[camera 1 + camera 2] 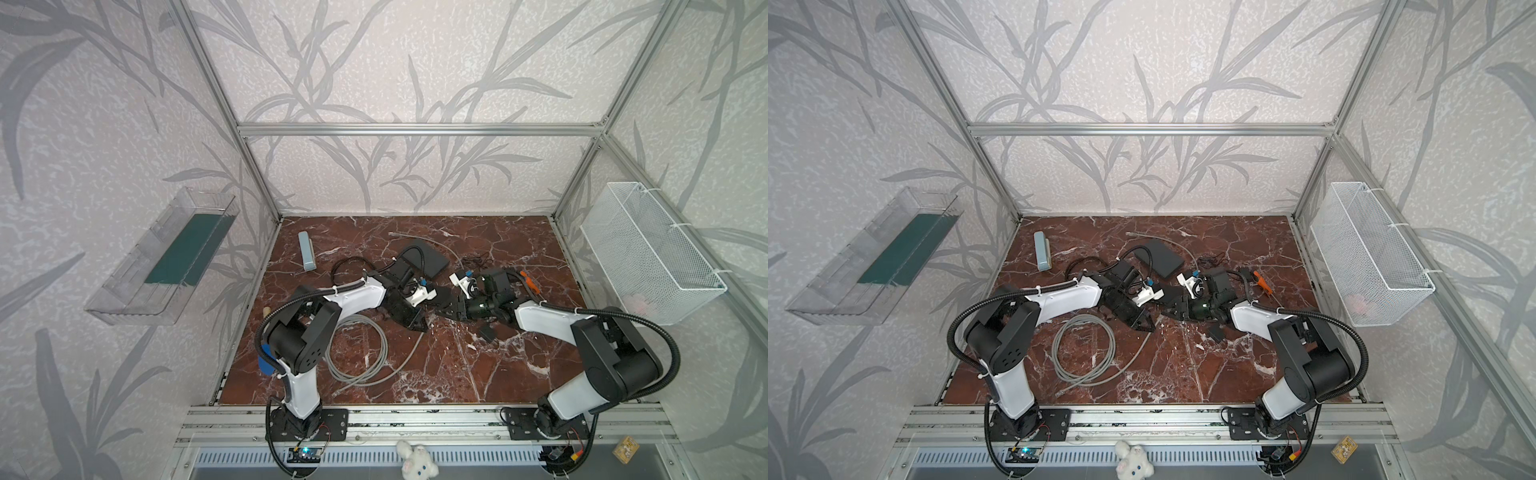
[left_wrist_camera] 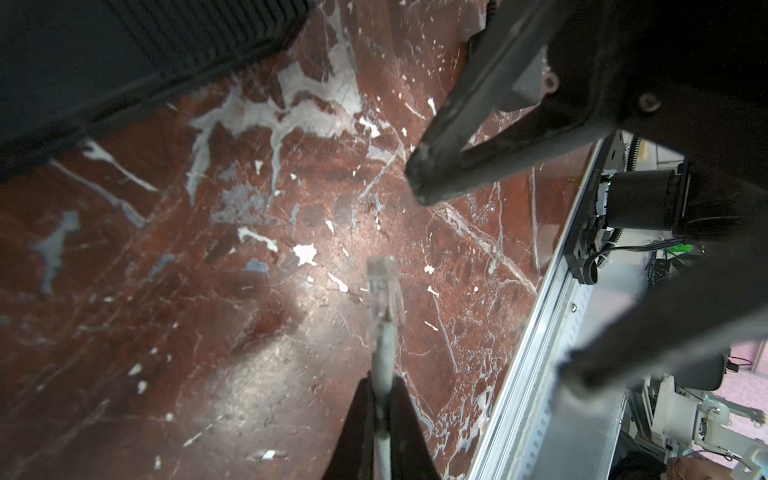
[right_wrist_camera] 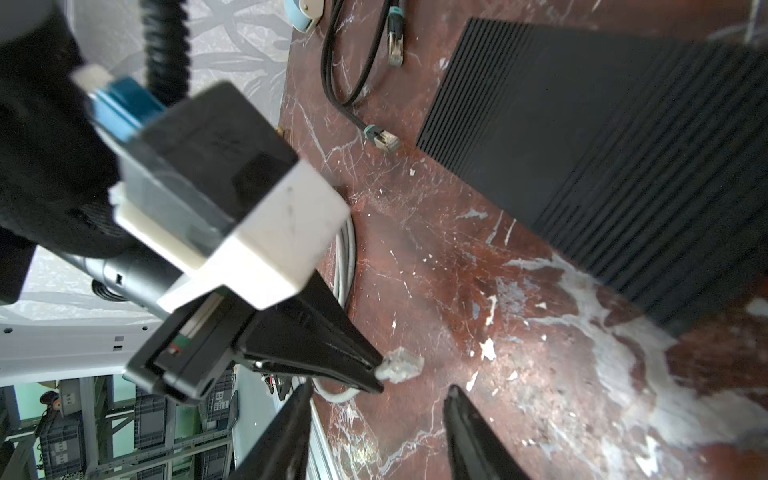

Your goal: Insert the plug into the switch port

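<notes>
The left pincer (image 2: 381,380) is clamped on the thin grey cable (image 2: 382,349) just behind the clear plastic plug (image 2: 384,286), which juts ahead of its tips above the red marble surface (image 2: 208,291). The right pincer (image 3: 379,388) stands open just beside that plug. The flat black ribbed switch (image 3: 602,166) lies beyond both, ports unseen. Best, I judge, to let the right pincer steady the plug body, square it to a port, then push straight.

Surface (image 2: 208,332): red-brown marble look, white veins, polished, shows glare. Plug (image 2: 384,286): clear glossy plastic. Cable (image 2: 381,357): grey matt jacket. Switch (image 3: 602,166): matt black, finely ribbed top. Basket (image 1: 648,249): white-coated wire mesh. Frame (image 1: 415,129): brushed aluminium.
</notes>
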